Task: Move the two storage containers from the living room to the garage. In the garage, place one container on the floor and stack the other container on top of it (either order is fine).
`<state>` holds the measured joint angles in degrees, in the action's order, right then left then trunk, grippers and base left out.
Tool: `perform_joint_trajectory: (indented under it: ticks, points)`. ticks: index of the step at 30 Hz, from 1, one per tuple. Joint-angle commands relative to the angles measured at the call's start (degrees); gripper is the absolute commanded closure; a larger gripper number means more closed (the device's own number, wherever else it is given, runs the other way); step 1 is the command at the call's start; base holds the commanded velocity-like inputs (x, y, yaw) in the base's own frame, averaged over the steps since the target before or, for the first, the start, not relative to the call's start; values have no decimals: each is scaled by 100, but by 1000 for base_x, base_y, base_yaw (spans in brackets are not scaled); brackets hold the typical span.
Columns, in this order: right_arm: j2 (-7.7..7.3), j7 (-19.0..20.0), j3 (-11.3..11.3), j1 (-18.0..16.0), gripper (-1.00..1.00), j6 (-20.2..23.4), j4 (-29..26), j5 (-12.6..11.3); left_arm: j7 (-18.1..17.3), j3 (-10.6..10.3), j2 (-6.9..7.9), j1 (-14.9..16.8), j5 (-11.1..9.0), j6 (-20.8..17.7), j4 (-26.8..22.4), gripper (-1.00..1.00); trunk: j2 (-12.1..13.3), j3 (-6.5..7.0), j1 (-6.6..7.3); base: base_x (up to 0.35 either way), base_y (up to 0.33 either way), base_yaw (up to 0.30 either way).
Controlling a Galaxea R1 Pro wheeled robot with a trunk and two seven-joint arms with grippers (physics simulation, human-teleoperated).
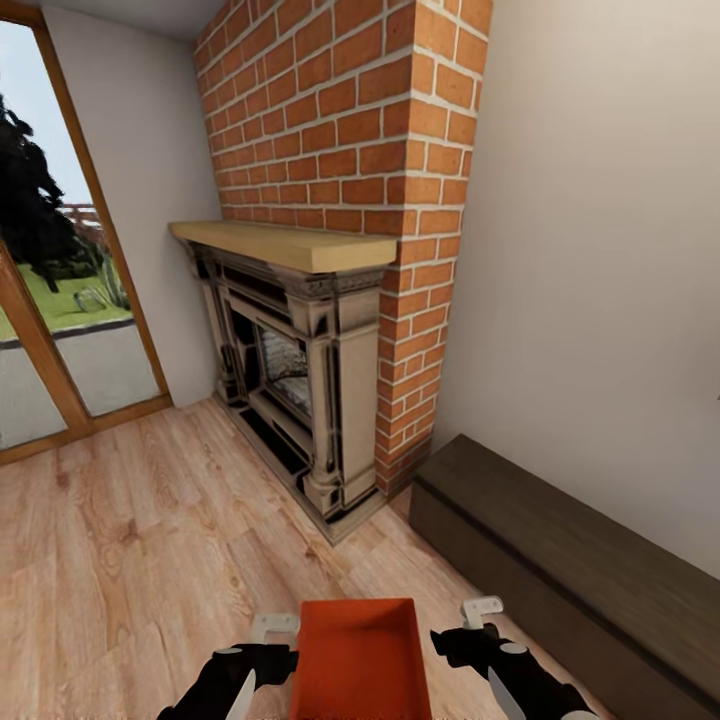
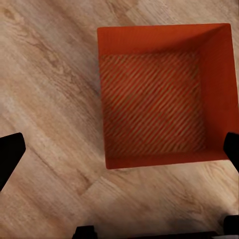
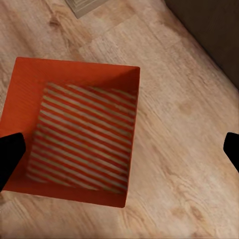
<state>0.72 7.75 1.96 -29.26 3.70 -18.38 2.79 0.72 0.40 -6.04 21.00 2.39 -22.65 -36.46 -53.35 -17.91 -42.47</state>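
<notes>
Container (image 1: 360, 655) sits between our left fingers (image 1: 272, 628) and right fingers (image 1: 480, 608), both pairs spread apart, on wood floor (image 1: 120, 540).

Two glossy black forearms with white patches and a pale strip along each. Left gripper (image 1: 274, 628) ending in a light grey, squared bracket-like finger piece with a small hole; right gripper (image 1: 482, 608) capped by the same pale grey bracket, rounded at the corners. Black, blunt finger tips (image 2: 10, 157) at the edges of both wrist views; matte, unmarked (image 3: 9, 154).
</notes>
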Motion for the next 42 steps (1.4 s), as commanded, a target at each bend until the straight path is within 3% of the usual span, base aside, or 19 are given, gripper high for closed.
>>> perform_joint_trajectory:
  ticks: [1, 32, 42]
  points:
    - [-2, 7, 8, -1, -100, 35, -7, 27, 7, 6, -3, 4, 24, -31, -10, -100, -5, -17, 0, 0, 0, 72]
    - [-2, 3, -20, 7, -100, 19, 202, -6, -1, 32, 1, 2, 24, -11, -10, -100, -5, -303, 0, 0, 0, 73]
    - [-2, -1, -18, 10, -100, -309, 393, 1, -8, 39, -9, 3, 20, -11, -3, -100, -5, -396, 0, 0, 0, 96]
